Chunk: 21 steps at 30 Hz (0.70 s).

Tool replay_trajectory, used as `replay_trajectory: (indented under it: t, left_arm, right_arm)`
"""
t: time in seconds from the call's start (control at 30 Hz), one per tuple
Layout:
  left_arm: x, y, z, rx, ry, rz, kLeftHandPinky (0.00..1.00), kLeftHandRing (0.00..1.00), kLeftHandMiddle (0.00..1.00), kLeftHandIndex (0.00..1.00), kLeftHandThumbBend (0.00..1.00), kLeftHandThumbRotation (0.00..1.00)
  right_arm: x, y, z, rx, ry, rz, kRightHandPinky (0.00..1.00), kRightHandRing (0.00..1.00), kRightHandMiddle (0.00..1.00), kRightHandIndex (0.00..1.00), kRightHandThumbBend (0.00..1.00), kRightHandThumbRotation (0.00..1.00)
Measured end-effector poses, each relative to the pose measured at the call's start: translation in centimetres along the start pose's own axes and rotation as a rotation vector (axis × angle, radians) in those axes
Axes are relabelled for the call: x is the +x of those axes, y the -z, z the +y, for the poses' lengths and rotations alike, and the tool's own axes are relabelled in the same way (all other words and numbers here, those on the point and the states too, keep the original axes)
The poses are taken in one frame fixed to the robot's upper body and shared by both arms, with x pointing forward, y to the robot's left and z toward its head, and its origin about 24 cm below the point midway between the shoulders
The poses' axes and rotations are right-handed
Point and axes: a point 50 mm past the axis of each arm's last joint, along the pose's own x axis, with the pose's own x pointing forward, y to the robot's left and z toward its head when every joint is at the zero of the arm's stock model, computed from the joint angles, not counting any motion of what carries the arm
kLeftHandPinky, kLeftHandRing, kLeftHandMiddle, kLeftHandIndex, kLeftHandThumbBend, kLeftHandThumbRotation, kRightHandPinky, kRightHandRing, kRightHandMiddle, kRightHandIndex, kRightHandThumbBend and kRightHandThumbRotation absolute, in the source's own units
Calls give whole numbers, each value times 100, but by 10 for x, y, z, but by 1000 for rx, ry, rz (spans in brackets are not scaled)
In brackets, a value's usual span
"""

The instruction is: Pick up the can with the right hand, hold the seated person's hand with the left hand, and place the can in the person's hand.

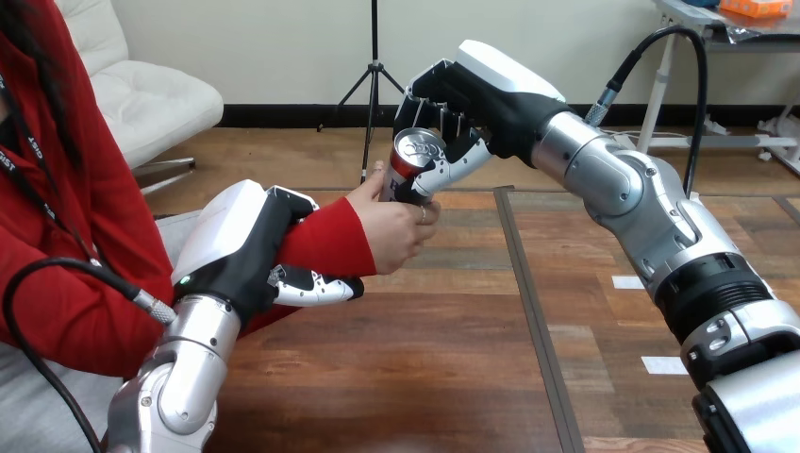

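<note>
Drinks can (412, 157): upright, clasped in curled fingers of right hand (472, 102); base apparently seated in person's hand (391, 231) just below those fingers. Left hand (247, 247): fingers wrapped round red-sleeved forearm (325, 236).

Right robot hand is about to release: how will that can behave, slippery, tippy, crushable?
The can looks like smooth metal, so it may slide if the right robot hand loosens before the person's hand closes fully. It is tilted, top toward the camera, so it could tip as grip shifts. As a drinks can, it probably dents under hard squeezing.
</note>
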Motion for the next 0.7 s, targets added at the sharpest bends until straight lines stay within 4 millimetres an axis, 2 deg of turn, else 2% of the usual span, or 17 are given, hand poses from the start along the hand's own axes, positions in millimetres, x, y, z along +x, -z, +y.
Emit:
replay_trajectory:
  t: [0.7]
  left_arm:
    - [0,0,2,1,-8,0,16,21,29,32,63,0]
  right_arm:
    - [0,2,4,23,-24,8,22,27,35,43,67,0]
